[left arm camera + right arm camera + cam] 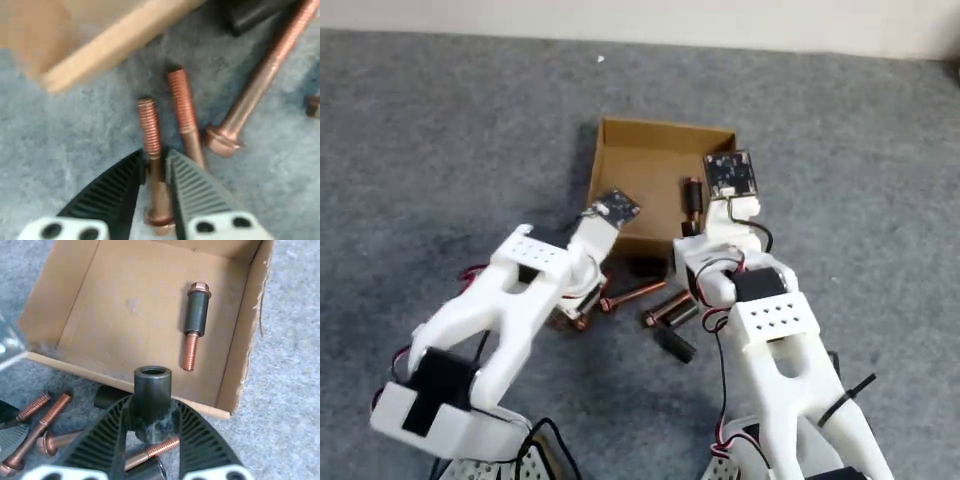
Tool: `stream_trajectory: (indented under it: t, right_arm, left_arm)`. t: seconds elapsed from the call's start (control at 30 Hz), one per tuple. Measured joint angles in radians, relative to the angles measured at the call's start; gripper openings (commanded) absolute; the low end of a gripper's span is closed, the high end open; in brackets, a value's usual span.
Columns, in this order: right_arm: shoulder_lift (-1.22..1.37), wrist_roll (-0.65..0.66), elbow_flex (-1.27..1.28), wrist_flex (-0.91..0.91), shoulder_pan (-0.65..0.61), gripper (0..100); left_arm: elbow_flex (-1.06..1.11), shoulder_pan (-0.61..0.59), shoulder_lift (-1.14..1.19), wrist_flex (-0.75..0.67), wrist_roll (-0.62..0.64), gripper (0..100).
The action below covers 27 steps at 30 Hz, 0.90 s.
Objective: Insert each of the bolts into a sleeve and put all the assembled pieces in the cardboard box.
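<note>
Within right end effector [152, 405], sleeve [152, 387] base hidden, bolt [152, 450] half covered

One piece [692, 195] lies in the box [640, 170] near its right wall, bolts [632, 293] and sleeves [676, 345] lie on the table [440, 150] just before it, a bolt [150, 130] sits between the left gripper [155, 156] jaws, and a sleeve [152, 385] stands upright in the right gripper [151, 407].

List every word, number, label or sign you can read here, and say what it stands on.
None can be read.
The cardboard box, the bolt in the left gripper and the sleeve in the right gripper show no marks.
Circuit boards on the wrists: any print is too small to read.
</note>
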Motion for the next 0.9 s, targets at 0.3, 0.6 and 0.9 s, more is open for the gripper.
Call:
stream_trajectory:
  t: [0.3,0.6,0.9]
  right_arm:
    - [0.000,0.000,0.000,0.000,0.000,0.5]
    - [0.000,0.000,0.000,0.000,0.000,0.5]
    - [0.000,0.000,0.000,0.000,0.000,0.5]
  left_arm:
    - [-0.020,0.000,0.005,0.040,0.037,1]
    - [-0.018,-0.023,-0.195,0.143,0.589,1]
    - [0.002,-0.167,-0.298,0.152,1.079,1]
